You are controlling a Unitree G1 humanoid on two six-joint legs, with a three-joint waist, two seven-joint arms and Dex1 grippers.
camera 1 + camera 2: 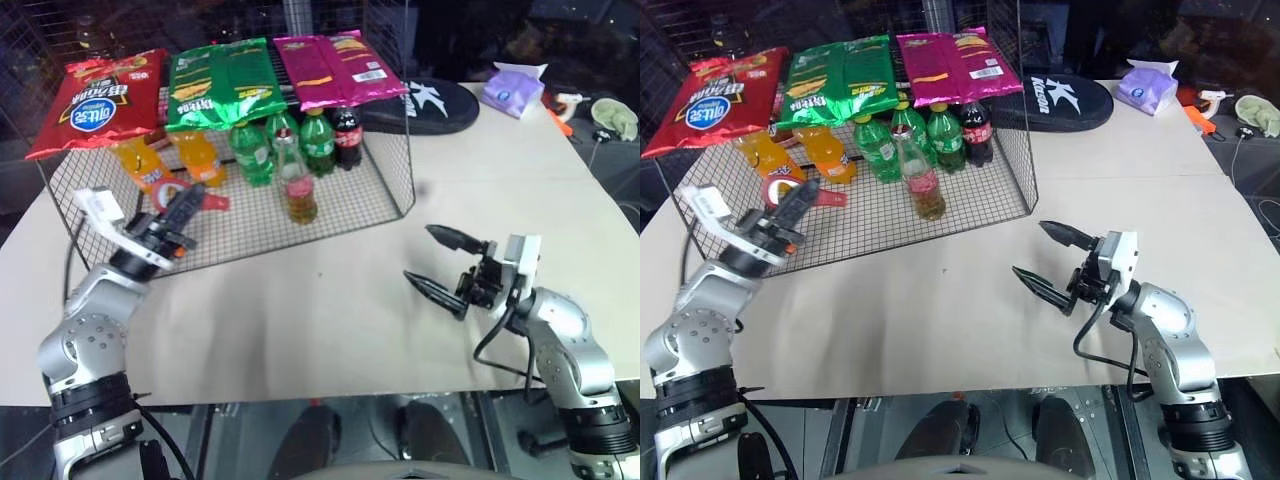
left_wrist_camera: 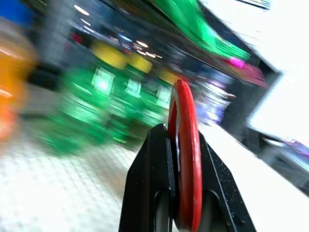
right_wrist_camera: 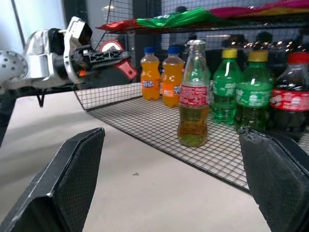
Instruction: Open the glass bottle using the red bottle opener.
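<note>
The glass bottle (image 1: 297,186) with amber liquid and a red label stands upright on the wire rack floor (image 1: 250,238), in front of the soda bottles. My left gripper (image 1: 182,213) is shut on the red bottle opener (image 1: 212,201), held above the rack's front left part, well left of the bottle. In the left wrist view the opener's ring (image 2: 187,145) stands on edge between the black fingers (image 2: 152,174). My right gripper (image 1: 441,263) is open and empty over the table, right of the rack, facing the bottle (image 3: 193,104).
Green soda bottles (image 1: 255,150), orange ones (image 1: 200,155) and a cola bottle (image 1: 347,135) line the rack's back. Chip bags (image 1: 225,80) lie on its top. A black pad (image 1: 430,105) and a purple tissue pack (image 1: 512,88) lie at the far right.
</note>
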